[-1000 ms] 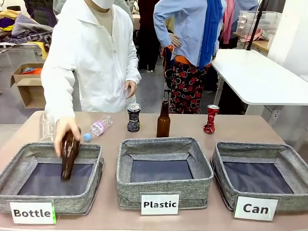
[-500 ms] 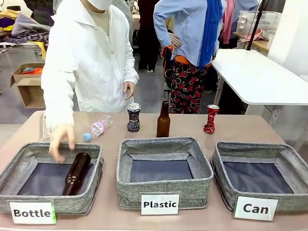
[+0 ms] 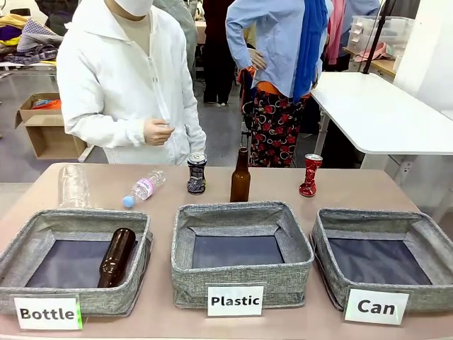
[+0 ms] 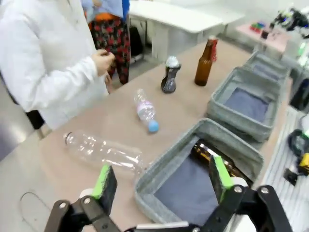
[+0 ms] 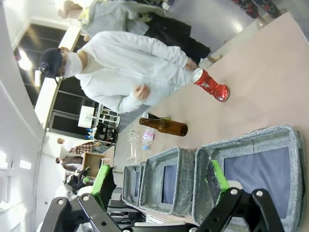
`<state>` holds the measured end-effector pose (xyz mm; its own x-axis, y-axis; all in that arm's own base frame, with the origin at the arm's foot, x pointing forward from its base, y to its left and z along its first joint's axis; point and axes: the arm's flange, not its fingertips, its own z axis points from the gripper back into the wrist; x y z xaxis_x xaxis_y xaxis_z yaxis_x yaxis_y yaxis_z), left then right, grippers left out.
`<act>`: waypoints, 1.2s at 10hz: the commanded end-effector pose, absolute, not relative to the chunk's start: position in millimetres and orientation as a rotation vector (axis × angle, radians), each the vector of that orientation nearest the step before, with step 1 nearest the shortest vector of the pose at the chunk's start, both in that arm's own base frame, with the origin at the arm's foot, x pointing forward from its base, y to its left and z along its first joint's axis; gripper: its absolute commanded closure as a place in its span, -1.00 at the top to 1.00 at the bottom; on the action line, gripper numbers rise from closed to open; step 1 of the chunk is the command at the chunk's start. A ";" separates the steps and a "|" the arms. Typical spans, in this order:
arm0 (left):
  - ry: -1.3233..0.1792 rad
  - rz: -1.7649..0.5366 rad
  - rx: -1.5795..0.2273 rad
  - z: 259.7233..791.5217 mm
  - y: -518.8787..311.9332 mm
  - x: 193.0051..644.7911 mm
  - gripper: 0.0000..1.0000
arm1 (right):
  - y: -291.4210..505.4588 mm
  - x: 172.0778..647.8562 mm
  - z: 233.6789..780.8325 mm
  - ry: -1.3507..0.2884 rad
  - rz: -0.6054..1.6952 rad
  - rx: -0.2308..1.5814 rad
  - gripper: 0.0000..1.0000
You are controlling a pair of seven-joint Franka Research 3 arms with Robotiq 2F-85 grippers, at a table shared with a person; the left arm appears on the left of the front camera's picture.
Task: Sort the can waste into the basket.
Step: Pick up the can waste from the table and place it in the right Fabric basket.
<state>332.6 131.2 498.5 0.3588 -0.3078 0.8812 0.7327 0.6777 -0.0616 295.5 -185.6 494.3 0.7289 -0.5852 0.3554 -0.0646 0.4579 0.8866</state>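
Person's hand (image 3: 157, 132) pulled back; bottle lies crosswise in basket, basket label (image 3: 376, 307) facing robot; left claw (image 4: 161, 174), right claw (image 5: 160, 174) apart

A robotics lab or workshop — the tan table (image 3: 354, 188) holds the basket (image 3: 368, 215) labelled "Can" at near right, with a "Plastic" bin (image 3: 233, 211) and a "Bottle" bin (image 3: 78, 218) to its left. Beyond it are a white worktable (image 3: 382, 113) at far right and an open cardboard box (image 3: 44, 134) on bare floor at far left — and a white-coated person (image 3: 120, 85).
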 end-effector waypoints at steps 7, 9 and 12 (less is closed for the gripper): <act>-0.712 -1.086 -0.178 436.0 -28.3 573.9 1.00 | -186.5 298.6 494.2 -0.740 -0.337 1.075 1.00; -0.663 -1.334 -0.310 408.6 -67.6 590.3 1.00 | -186.5 298.6 494.2 -0.740 -0.337 1.075 1.00; -0.706 -1.630 -0.662 381.2 -104.2 603.1 1.00 | -186.5 298.6 494.2 -0.740 -0.337 1.075 1.00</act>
